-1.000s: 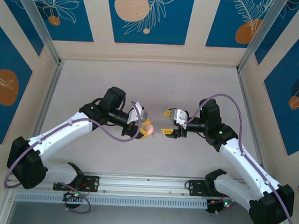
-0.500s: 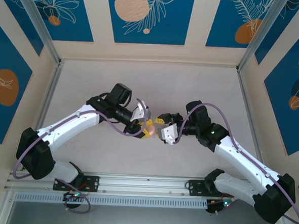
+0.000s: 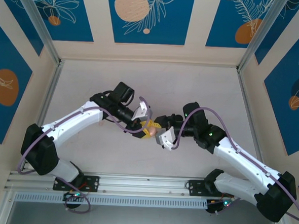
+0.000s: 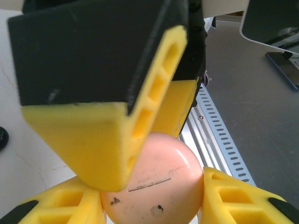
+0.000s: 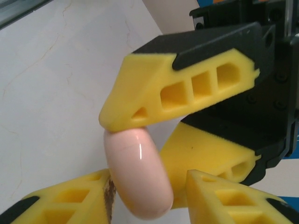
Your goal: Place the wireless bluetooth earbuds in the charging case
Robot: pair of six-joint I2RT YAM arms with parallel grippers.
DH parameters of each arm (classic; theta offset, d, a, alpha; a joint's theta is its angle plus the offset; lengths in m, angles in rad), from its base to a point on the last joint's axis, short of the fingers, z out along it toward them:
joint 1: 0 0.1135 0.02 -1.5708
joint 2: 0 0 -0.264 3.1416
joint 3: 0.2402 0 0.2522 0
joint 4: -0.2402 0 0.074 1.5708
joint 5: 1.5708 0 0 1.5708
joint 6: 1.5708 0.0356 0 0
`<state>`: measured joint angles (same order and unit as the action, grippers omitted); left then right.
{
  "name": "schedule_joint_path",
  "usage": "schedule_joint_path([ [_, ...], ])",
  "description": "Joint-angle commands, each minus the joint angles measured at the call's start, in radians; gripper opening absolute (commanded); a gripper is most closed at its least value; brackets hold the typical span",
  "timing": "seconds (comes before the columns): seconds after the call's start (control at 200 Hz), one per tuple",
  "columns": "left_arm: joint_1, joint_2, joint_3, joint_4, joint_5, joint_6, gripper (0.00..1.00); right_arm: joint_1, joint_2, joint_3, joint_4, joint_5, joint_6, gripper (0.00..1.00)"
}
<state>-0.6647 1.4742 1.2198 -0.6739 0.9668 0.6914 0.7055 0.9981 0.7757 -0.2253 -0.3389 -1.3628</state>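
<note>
pink charging case [image 3: 150,129] sits at the centre of the top view over the pale table [image 3: 90,83], where the two arms meet. left gripper [image 4: 152,200] grasps it, a yellow finger pressed on each side at the bottom of its wrist frame. right gripper [image 5: 148,182] straddles the case too; its lower-left finger touches, the lower-right one shows a thin gap, so i cannot tell whether it clamps.

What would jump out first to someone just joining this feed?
The pink rounded case at the middle of the table, caught between both hands. The left hand pinches it between yellow fingers, and the right hand straddles it from the opposite side.
</note>
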Motion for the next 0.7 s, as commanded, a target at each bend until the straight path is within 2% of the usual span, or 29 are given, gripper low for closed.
schedule_joint_path([
  [0.0,0.01,0.009,0.034,-0.019,0.048,0.031,0.37,0.021,-0.007,0.008,-0.006,-0.012,-0.027,0.39],
  [0.22,0.012,0.02,0.037,-0.018,0.03,0.028,0.39,0.029,-0.004,0.022,-0.044,-0.022,-0.035,0.24],
  [0.3,0.011,0.017,0.036,-0.015,0.01,0.025,0.44,0.027,-0.003,0.025,-0.053,-0.017,-0.03,0.2],
  [0.375,0.011,0.008,0.028,-0.004,-0.02,0.022,0.53,0.022,-0.001,0.027,-0.061,-0.015,-0.011,0.17],
  [0.49,0.01,-0.035,-0.009,0.067,-0.097,-0.009,0.65,-0.019,0.013,0.049,-0.116,-0.061,0.072,0.15],
  [0.695,0.009,-0.172,-0.135,0.229,-0.235,-0.019,0.72,-0.144,0.085,0.111,-0.211,-0.209,0.326,0.14],
])
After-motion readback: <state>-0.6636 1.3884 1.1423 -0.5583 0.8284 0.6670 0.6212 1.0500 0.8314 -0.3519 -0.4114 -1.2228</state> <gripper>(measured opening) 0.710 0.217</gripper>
